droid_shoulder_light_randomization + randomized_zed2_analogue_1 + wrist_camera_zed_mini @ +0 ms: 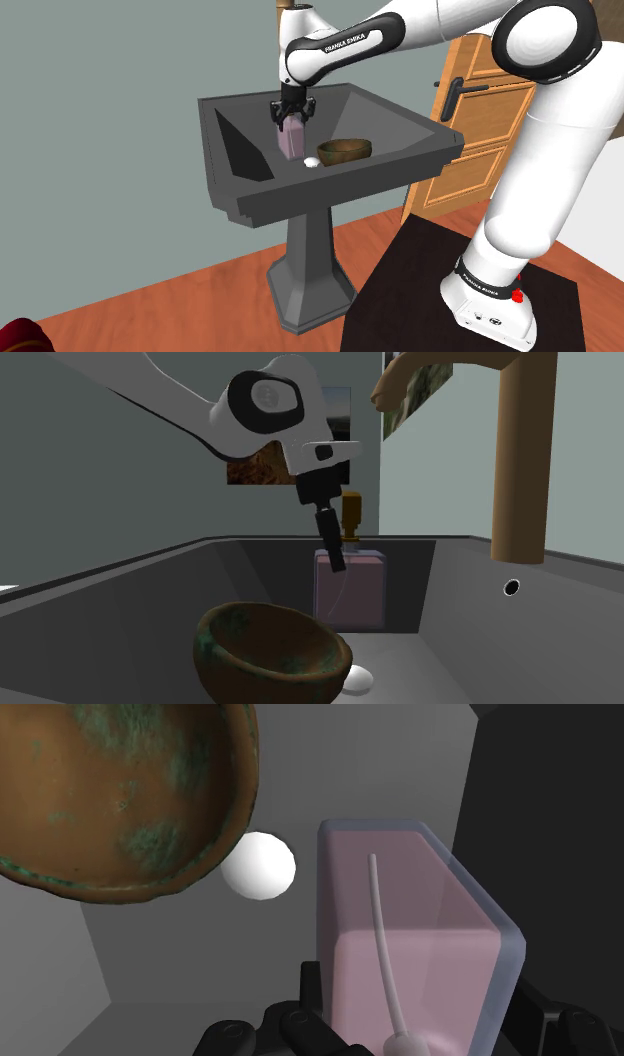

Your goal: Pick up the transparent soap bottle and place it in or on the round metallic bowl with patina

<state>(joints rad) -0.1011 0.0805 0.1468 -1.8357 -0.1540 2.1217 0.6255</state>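
We see the hand point(293, 112) clasping a boxy, translucent pink soap bottle point(292, 141) at the shoulder view's centre, inside the angular dark-grey sink point(250, 190). Just right of it lie a smooth white ball point(311, 162) and the round, green-mottled bronze bowl point(344, 150).

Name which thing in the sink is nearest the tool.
The pink transparent soap bottle: the tool clasps it, while the patinated bowl and the white ball lie apart beside it.

Dim, even light with faint soft shadows.
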